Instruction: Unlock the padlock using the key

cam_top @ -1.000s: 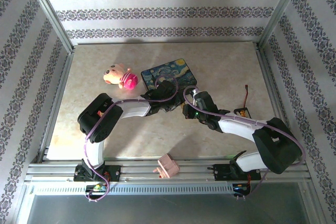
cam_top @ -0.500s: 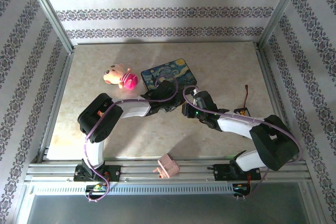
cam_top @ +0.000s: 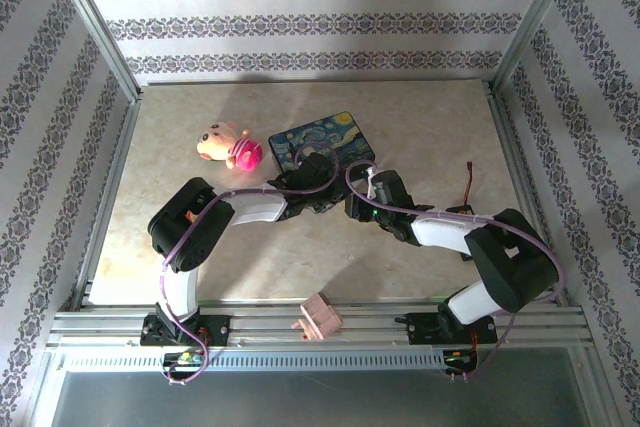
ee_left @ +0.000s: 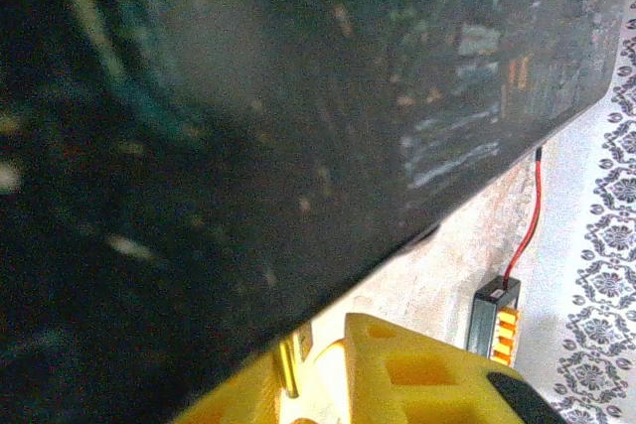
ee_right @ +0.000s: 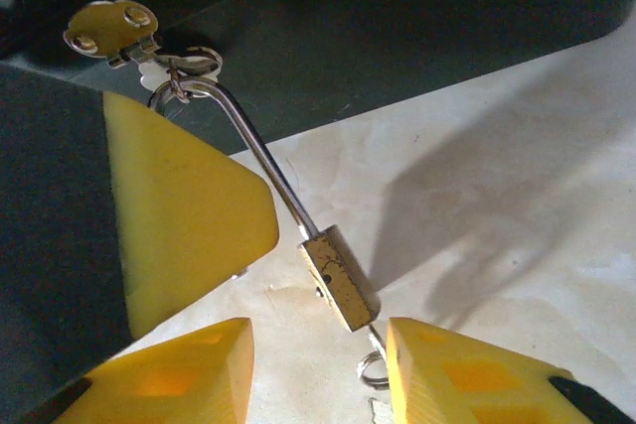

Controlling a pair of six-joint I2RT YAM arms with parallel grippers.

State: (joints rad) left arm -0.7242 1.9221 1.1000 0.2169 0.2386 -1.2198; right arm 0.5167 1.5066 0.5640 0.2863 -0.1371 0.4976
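The right gripper [ee_right: 318,337] has its yellow fingers wide apart and holds nothing. The little gold padlock [ee_right: 339,278] lies on the table [ee_right: 487,196] just past the gap between them and touches neither. Its thin silver loop runs up to a ring on the latch [ee_right: 107,27] of the dark painted box [cam_top: 322,139]. The key [ee_right: 371,337] is a thin sliver at the padlock's lower end (very hard to see). The left gripper [ee_left: 303,382] is close against the box, and it is partly open.
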